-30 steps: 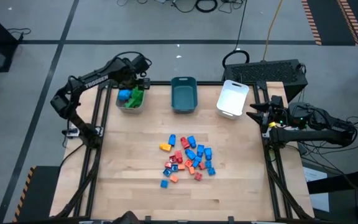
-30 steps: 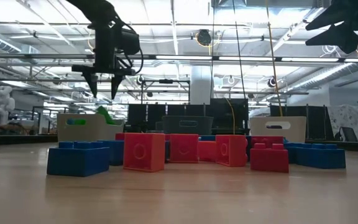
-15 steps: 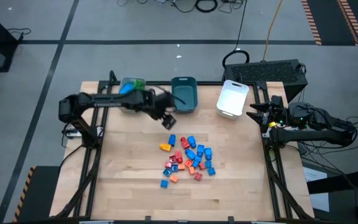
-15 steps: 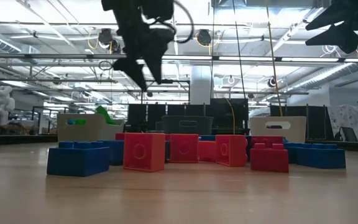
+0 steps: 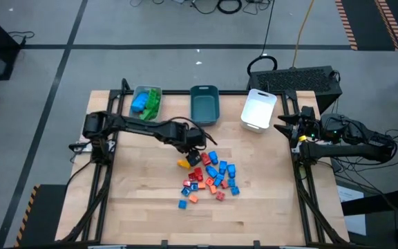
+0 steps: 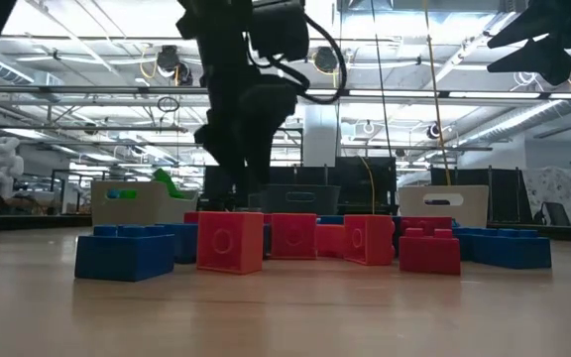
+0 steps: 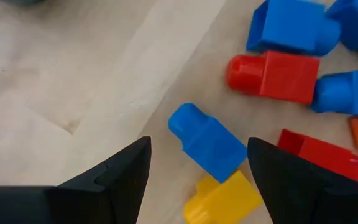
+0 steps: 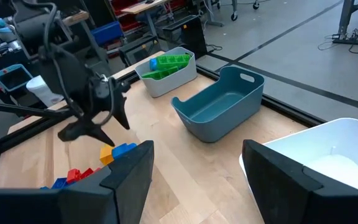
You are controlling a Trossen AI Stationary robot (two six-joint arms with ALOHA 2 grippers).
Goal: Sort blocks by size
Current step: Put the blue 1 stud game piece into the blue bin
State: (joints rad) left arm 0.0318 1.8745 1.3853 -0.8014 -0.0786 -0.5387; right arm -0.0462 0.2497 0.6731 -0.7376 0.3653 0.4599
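A pile of small blue, red, orange and yellow blocks (image 5: 209, 176) lies mid-table. My left gripper (image 5: 194, 150) is low over the pile's far left side, open. In the left wrist view its fingers (image 7: 114, 177) stand on either side of a small blue brick (image 7: 207, 142) that lies on the table against a yellow brick (image 7: 222, 196), without touching them. My right gripper (image 5: 282, 126) waits open and empty above the table's right edge, near the white tray (image 5: 258, 109). A grey tray (image 5: 146, 102) at the far left holds blue and green blocks.
A teal tray (image 5: 204, 104) stands empty at the far middle, between the grey and white trays. Bare wood lies to the left of and in front of the pile. A keyboard-like black box (image 5: 299, 79) sits beyond the far right corner.
My left gripper has swung from above the grey tray toward the table's near edge and right, and has come down over the far left side of the block pile. It has stayed open. The blocks in the pile have not moved.
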